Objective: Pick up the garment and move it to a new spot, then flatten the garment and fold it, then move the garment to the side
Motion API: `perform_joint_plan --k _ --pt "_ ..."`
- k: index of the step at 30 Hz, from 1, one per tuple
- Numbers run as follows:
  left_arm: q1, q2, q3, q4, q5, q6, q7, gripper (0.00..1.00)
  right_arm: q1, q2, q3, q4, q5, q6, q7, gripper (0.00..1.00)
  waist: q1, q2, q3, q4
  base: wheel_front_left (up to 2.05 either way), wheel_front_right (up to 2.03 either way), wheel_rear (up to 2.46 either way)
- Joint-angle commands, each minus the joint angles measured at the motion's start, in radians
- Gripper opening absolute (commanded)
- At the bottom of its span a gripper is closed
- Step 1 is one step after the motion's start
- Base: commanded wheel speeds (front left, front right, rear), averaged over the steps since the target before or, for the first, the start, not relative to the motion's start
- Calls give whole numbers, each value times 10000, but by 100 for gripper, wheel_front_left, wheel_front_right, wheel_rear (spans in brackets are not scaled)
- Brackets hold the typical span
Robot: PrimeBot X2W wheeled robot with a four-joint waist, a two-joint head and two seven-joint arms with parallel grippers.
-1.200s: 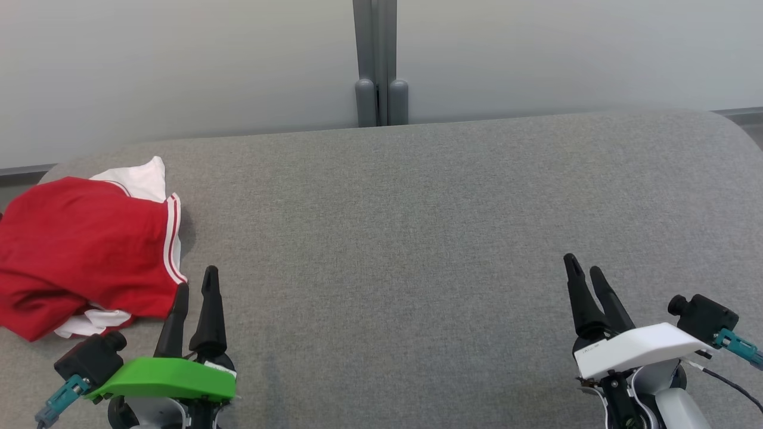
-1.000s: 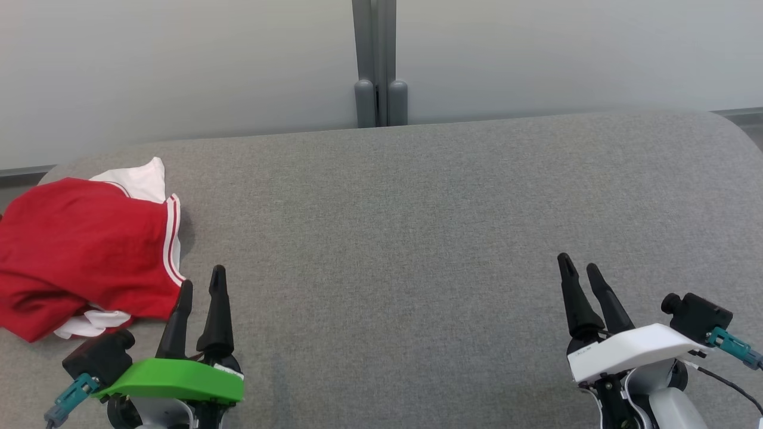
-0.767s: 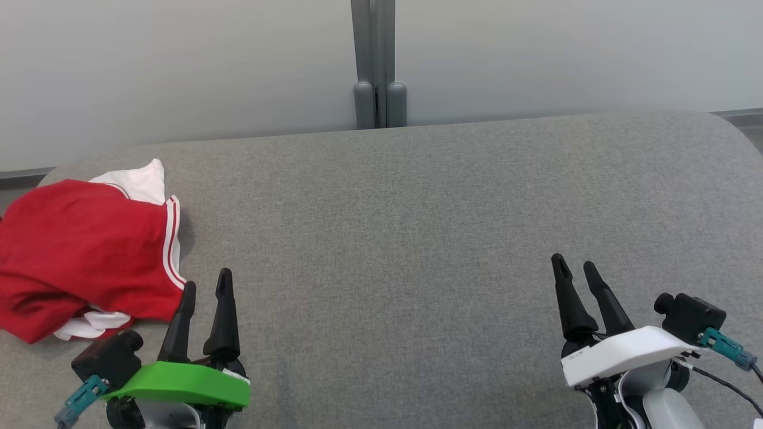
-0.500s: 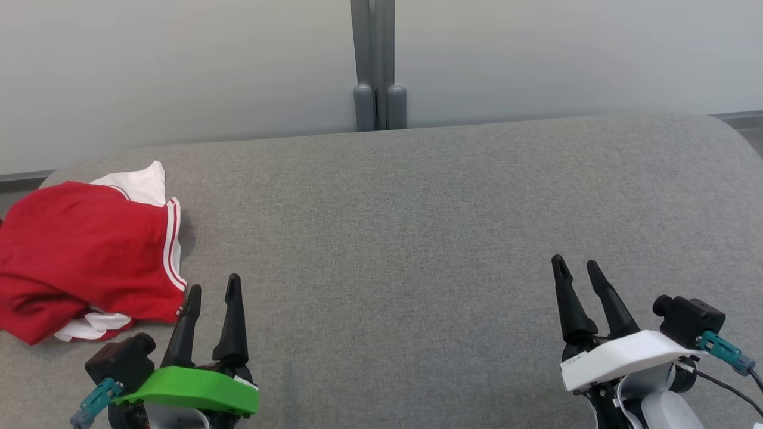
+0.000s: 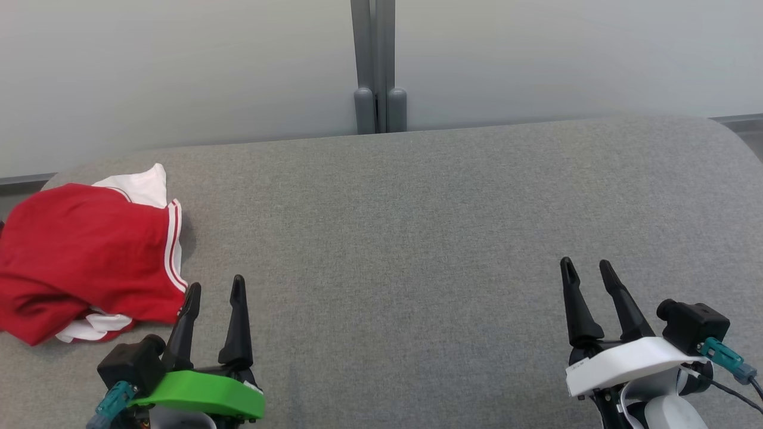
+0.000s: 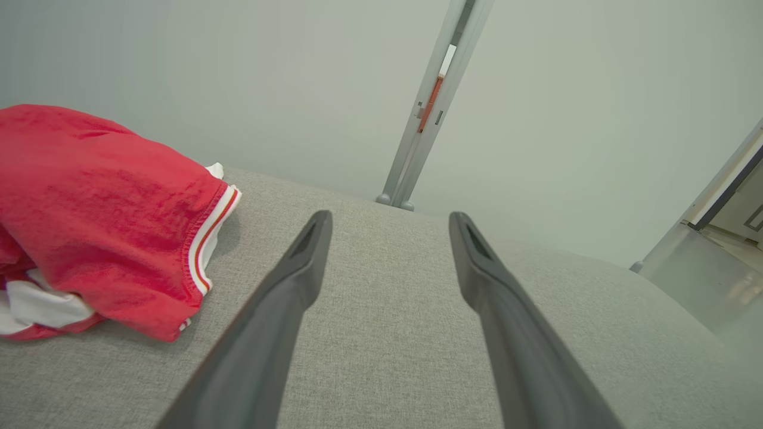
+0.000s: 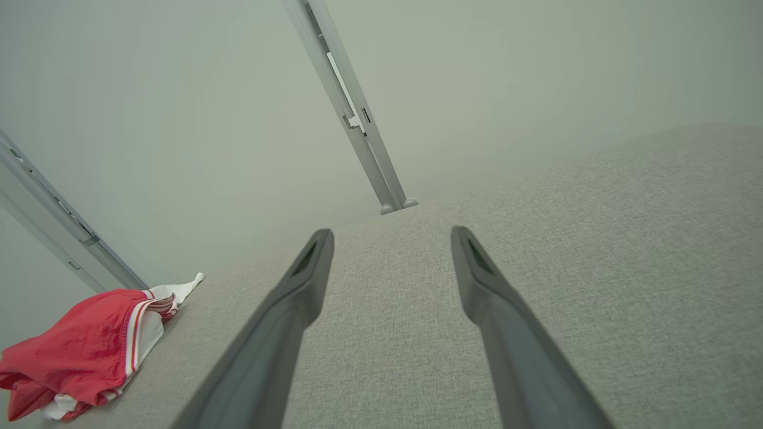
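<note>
Change: over the last second the left jaws draw back toward the robot and a little to its right. One fingertip that overlapped the lower right corner of the red-and-white garment (image 5: 77, 250) now stands just beside that corner, apart from it. The right jaws barely shift. The head camera also tips slightly, so the whole scene sits a touch lower.
Garment: it has not moved. It lies in a loose, doubled-over heap at the far left end of the grey bench (image 5: 417, 226), its white striped hem toward the middle, with white cloth peeking out at the back and underneath.
Meaning for the task: jaws retreating empty from a garment parked at the side suggests the last step, moving it aside, is finished or nearly so. The fold looks rough rather than flat.
Left jaws: spread wide, holding nothing, touching nothing, low over bare bench.
Right jaws: equally wide, empty, over bare bench well apart from the garment.
Background: a pale partition with a grey post (image 5: 379, 59) stands behind the bench.
</note>
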Motion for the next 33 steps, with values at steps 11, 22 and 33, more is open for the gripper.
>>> perform_joint_plan --k 11,22,33 --pt "138 76 -187 -146 1129 -56 -322 100 74 -57 55 -207 -1092 2 -331 100 0 0 18 -44 0 0 0" --pt "220 82 -331 -41 1949 6 -538 100 176 -60 223 -337 -1913 3 -546 100 0 0 -26 -61 0 0 0" --pt "259 86 -539 402 2488 -91 -739 100 283 -63 379 -38 -2329 3 -761 100 0 0 -127 -71 0 0 0"
